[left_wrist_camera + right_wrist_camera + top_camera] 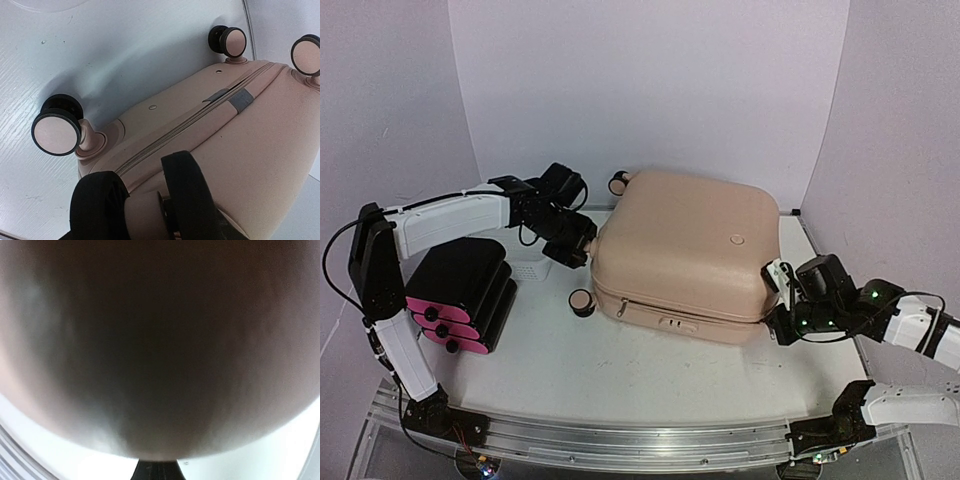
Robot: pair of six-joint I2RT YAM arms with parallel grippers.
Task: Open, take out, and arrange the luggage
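Top: luggage [685, 245] lay closed, centre. Your left gripper [575, 248] sat at its 9 o'clock, right gripper [778, 290] at 4, likely bracing it for unzipping.
Left wrist: fingers [185, 185] clamped its wheeled end.
Right wrist: luggage blocked almost everything; that pincer was shut.

The top view looks down from above and behind the arm bases at the near edge of the bench [650, 370], facing the far edge and taking in the whole surface. The left wrist view sits close against the suitcase [685, 250] end nearest the bench's left edge. It looks along the zipper seam past three wheels [56, 131], with its own left hand [141, 170] low in view. The right wrist view, toward the right edge, is so near that it shows mostly blurred shell. All three share the suitcase.
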